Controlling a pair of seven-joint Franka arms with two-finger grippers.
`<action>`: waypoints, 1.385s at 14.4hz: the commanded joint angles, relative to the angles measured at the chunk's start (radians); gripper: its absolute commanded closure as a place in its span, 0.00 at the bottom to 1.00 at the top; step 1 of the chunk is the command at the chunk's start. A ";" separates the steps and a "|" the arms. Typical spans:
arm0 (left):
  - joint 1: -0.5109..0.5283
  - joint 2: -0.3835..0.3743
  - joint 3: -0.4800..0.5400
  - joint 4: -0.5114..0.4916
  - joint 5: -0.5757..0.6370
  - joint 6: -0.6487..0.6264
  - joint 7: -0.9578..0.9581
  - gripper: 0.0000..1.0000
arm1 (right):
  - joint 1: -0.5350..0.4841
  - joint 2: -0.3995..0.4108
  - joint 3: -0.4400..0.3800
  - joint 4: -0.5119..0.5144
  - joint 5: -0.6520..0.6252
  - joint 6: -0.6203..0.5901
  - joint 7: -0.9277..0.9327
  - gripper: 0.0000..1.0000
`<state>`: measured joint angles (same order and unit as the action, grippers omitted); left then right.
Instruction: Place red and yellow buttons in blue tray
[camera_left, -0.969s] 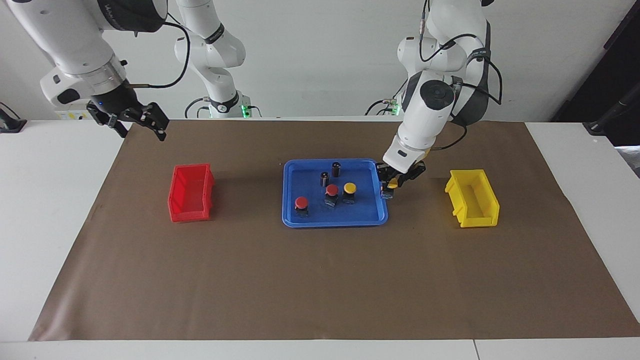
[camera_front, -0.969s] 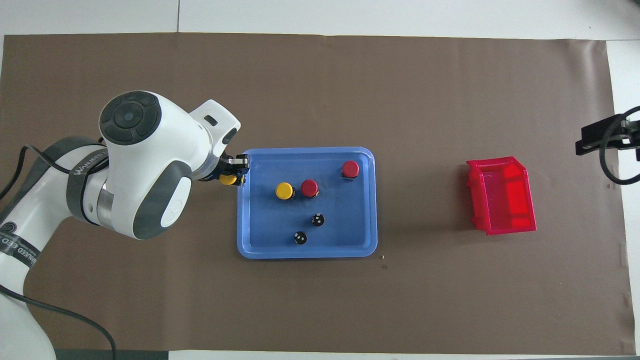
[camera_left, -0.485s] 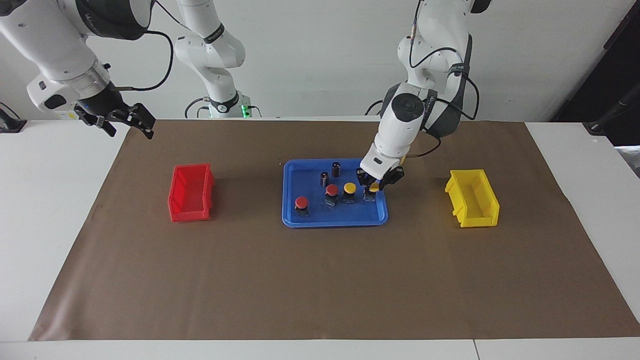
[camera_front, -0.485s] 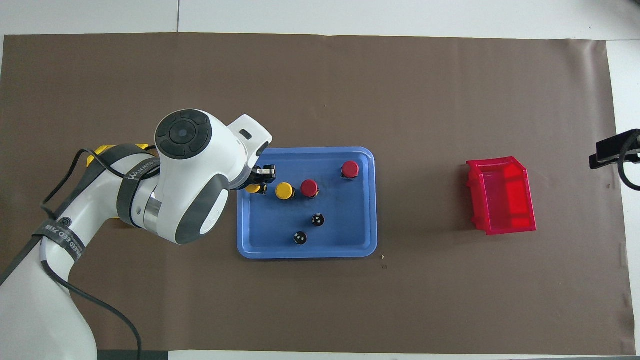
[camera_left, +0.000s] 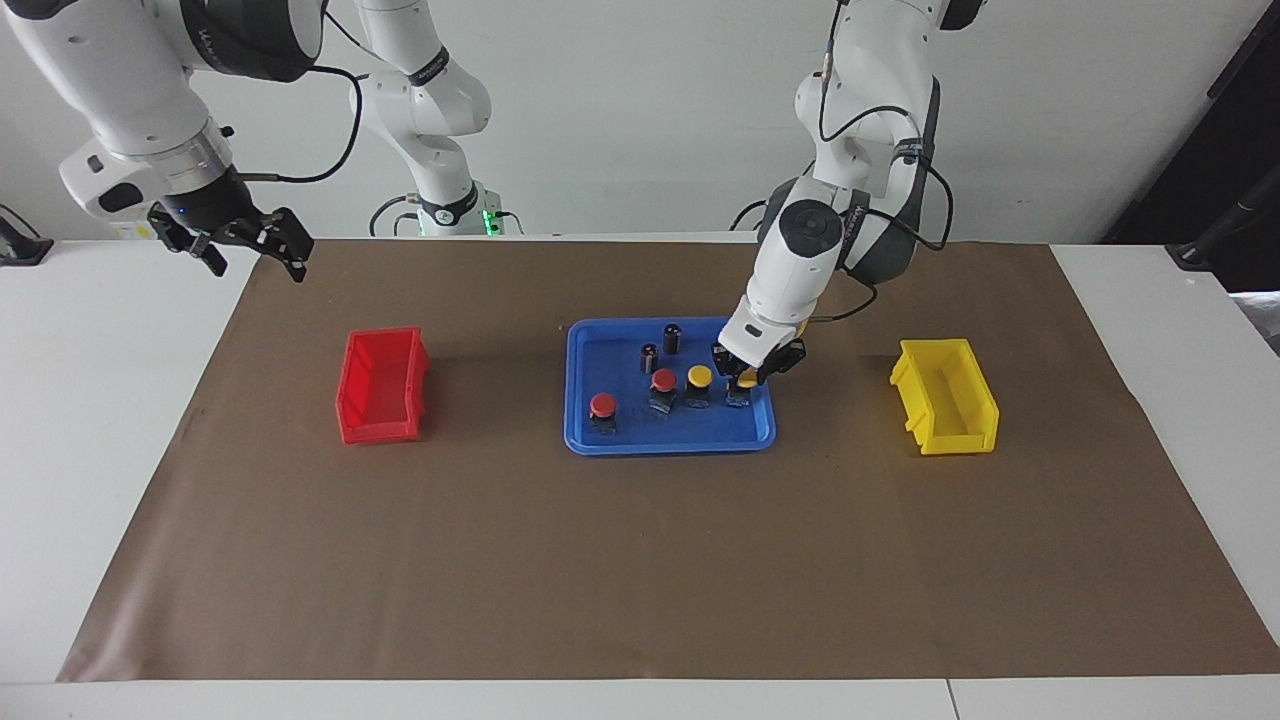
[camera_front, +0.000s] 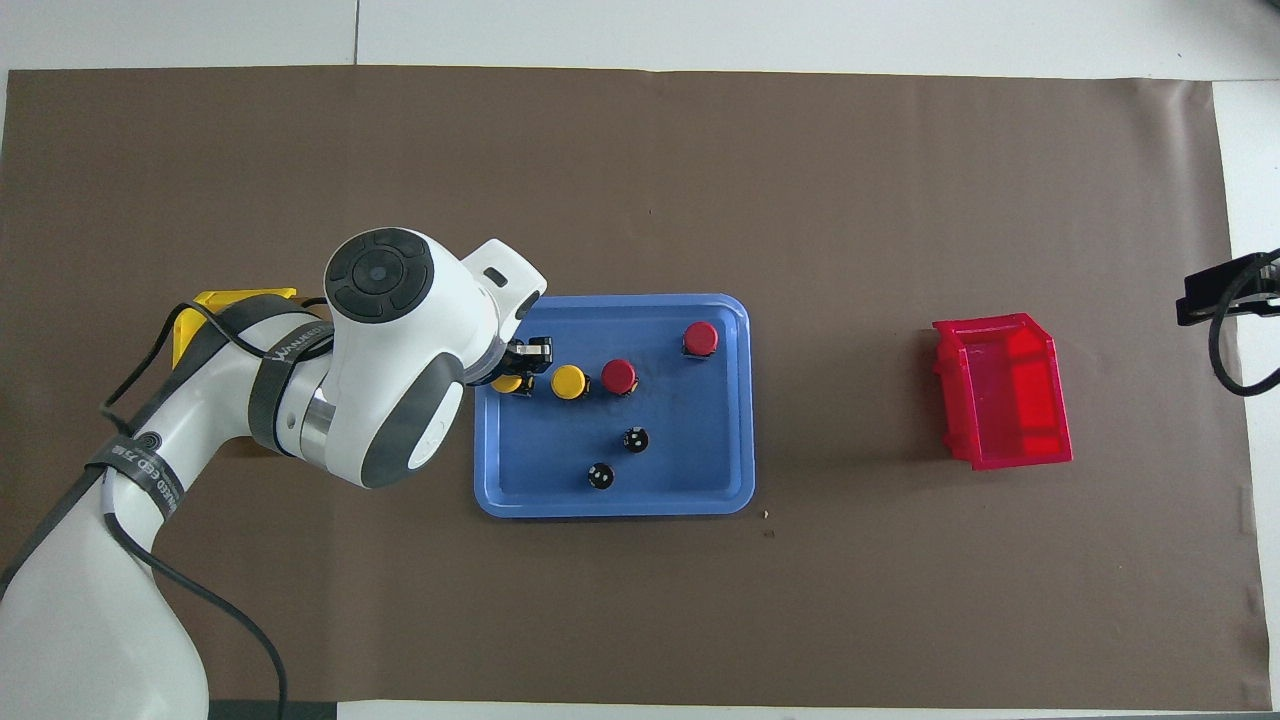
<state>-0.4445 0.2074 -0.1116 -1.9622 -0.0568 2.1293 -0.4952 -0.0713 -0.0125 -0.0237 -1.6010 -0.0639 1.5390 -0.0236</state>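
Since a second ago the left arm has moved slightly inward and down at the tray's end toward the yellow bin (camera_left: 945, 395), the left gripper (camera_left: 745, 383) closed on a yellow button (camera_front: 507, 382). That button hangs upright just beside the other yellow one (camera_left: 699, 377), so release means straight down (little room sideways). Two red buttons (camera_left: 663, 379) sit in the tray. Right gripper (camera_left: 255, 240) waits, fingers open, past the red bin (camera_left: 380, 385).
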 joint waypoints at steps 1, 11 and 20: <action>-0.017 -0.008 0.012 -0.035 -0.011 0.038 -0.017 0.78 | -0.005 -0.012 -0.001 -0.013 -0.004 0.021 -0.016 0.00; -0.019 -0.008 0.012 -0.018 -0.011 0.024 -0.074 0.35 | -0.005 -0.009 -0.002 -0.011 0.004 0.029 -0.015 0.00; 0.018 -0.066 0.088 0.313 -0.021 -0.422 -0.072 0.00 | -0.015 -0.014 -0.005 -0.014 0.006 0.023 -0.016 0.00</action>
<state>-0.4405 0.1649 -0.0644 -1.6790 -0.0683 1.7622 -0.5734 -0.0738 -0.0125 -0.0292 -1.6009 -0.0636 1.5514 -0.0236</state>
